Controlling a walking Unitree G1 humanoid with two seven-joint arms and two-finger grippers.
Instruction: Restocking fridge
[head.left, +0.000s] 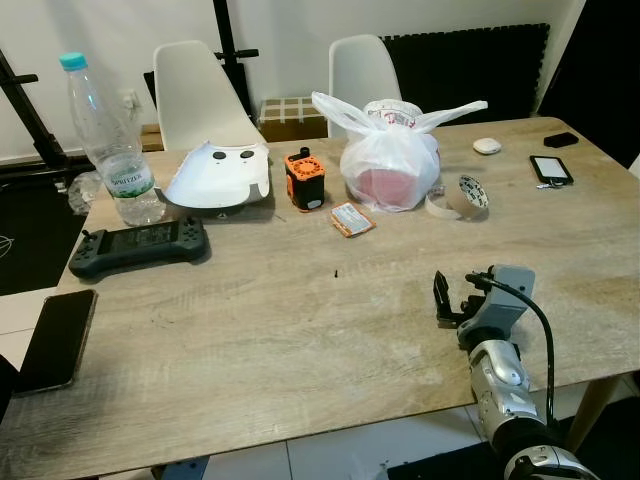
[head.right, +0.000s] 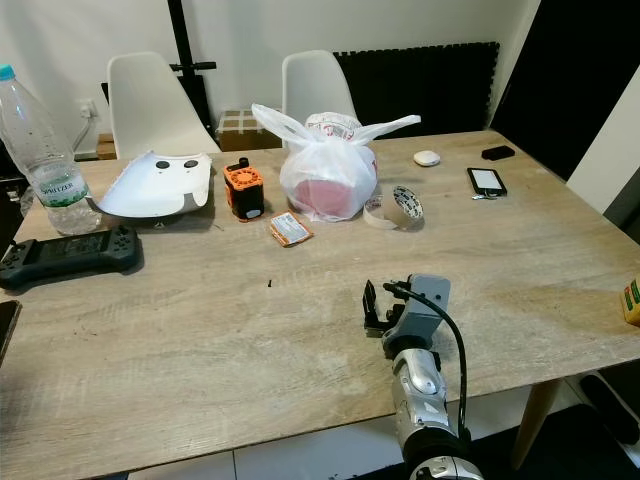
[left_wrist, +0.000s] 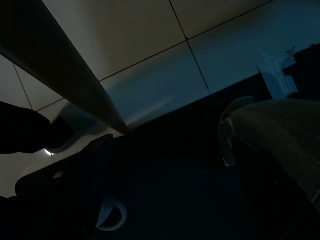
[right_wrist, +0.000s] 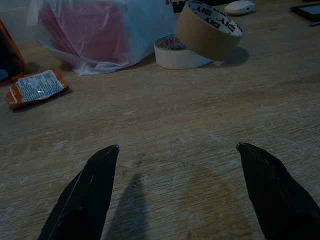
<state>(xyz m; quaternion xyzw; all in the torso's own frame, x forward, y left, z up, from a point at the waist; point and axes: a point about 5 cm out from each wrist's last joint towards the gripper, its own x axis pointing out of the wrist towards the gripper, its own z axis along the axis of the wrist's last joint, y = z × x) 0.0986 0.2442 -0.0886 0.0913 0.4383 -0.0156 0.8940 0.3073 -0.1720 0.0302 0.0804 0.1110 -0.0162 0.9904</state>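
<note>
Our right gripper (right_wrist: 177, 187) hovers low over the wooden table (head.left: 300, 330), fingers spread, empty; tape rolls (right_wrist: 200, 42) at one o'clock; tied white grocery bag (head.left: 388, 155) beyond at twelve; a careless reach could snag tape or topple the bag.

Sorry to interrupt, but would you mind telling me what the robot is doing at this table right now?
Nothing is being held yet. The right gripper sits low over the wooden table with its fingers open, pointing toward the tied white plastic bag with something red inside. Two rolls of tape and a small orange packet lie beside the bag. A water bottle and a black game controller sit toward the robot's left. The left arm hangs idle below the table.
</note>
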